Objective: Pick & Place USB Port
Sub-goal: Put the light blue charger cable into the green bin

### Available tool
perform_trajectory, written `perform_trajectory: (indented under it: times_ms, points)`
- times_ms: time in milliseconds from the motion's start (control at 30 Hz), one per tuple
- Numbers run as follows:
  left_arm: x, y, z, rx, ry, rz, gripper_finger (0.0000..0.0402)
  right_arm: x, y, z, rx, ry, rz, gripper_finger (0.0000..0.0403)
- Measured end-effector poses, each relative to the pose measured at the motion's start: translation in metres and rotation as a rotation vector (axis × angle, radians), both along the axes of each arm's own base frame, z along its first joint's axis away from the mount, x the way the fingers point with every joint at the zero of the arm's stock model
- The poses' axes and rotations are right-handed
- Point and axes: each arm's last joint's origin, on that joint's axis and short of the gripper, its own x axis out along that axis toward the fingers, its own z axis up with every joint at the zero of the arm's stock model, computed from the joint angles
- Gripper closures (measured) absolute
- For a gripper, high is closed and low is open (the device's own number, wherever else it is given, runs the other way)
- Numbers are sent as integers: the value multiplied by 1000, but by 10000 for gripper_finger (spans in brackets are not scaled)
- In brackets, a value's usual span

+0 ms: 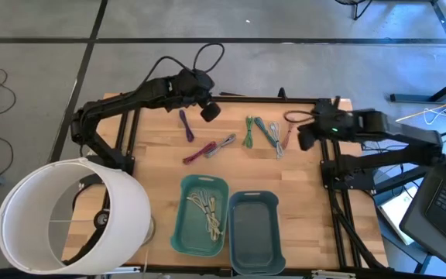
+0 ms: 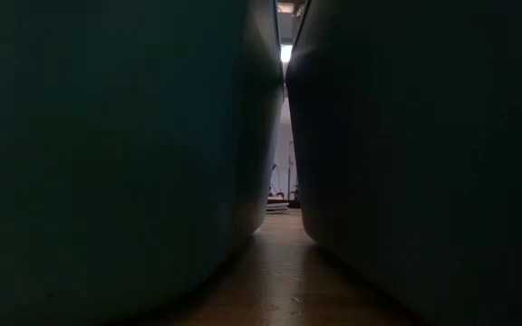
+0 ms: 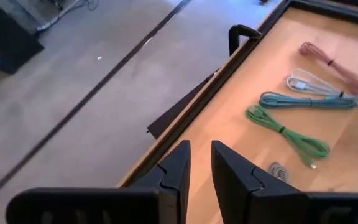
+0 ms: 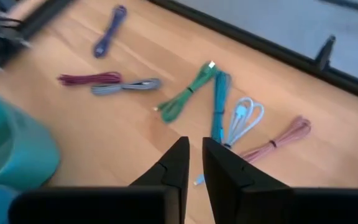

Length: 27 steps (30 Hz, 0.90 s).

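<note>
Several coiled USB cables lie flat on the wooden table: purple, maroon, grey, green, teal, white and pink. My left gripper hovers above the far edge between the purple and green cables, shut with only a thin slit, nothing in it. My right gripper hangs above the table just right of the pink cable, likewise shut and empty. Below it show the white cable and the pink cable.
Two teal bins stand at the near edge: the left one holds several cables, the right one shows none. Their dark walls fill the low view. A large white cylindrical shade stands at the near left corner.
</note>
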Motion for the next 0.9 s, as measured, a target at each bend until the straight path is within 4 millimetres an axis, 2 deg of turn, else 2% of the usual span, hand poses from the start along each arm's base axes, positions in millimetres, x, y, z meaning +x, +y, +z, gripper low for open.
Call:
perform_trajectory:
  times_ms: [133,300,433,633,900]
  points:
    - [0,0,0,43,49,-27,346,23,-24,-11,41,72,-62,334]
    - [-1,2,0,74,91,-57,347,49,-64,-27,165,68,-53,325]
    - [-3,5,0,85,109,-63,346,56,-88,-42,244,119,-45,325]
    - [-8,16,-1,78,119,-32,349,60,-107,-61,278,223,-58,324]
    - [-13,26,-2,17,99,-60,348,79,-120,-91,347,339,28,313]
